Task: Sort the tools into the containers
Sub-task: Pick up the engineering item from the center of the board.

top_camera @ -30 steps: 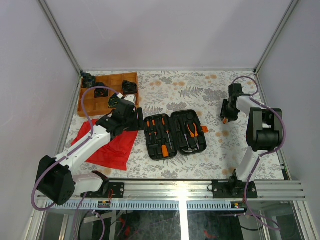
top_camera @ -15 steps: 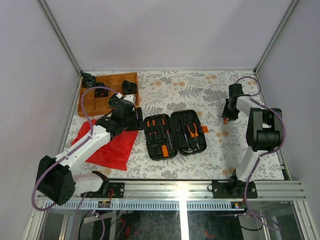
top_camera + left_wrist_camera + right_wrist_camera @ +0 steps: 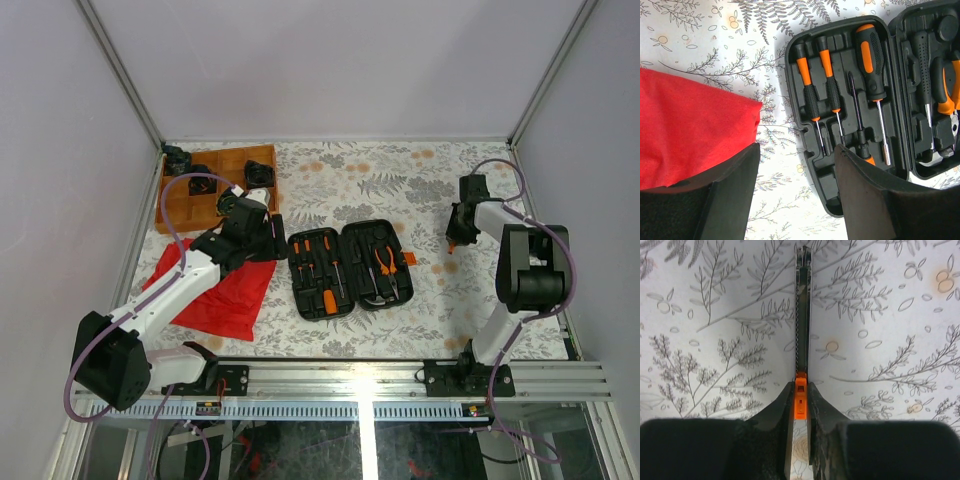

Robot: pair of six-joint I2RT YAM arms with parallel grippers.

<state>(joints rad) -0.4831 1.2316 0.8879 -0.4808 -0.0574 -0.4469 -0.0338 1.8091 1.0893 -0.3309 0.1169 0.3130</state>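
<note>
The black tool case (image 3: 345,300) lies open mid-table, with orange-handled screwdrivers (image 3: 810,90) in its left half and orange pliers (image 3: 947,95) in its right half. My left gripper (image 3: 797,150) hangs open over the case's left rim (image 3: 796,105) and the red cloth's edge, holding nothing. At the far right, my right gripper (image 3: 800,390) is shut on a slim black tool with an orange slider (image 3: 801,330), seen edge-on. The tool points away from me along the patterned cloth. In the top view the right gripper (image 3: 452,240) points down at the table, right of the case.
A red cloth (image 3: 225,295) lies left of the case, under my left arm. A compartmented wooden tray (image 3: 180,205) with black parts in it stands at the back left. Grey walls enclose the table, and a metal rail (image 3: 350,375) runs along the near edge.
My right gripper's jaws have closed onto the slim orange-and-black tool, and the right wrist has shifted slightly. The left arm has not moved.
</note>
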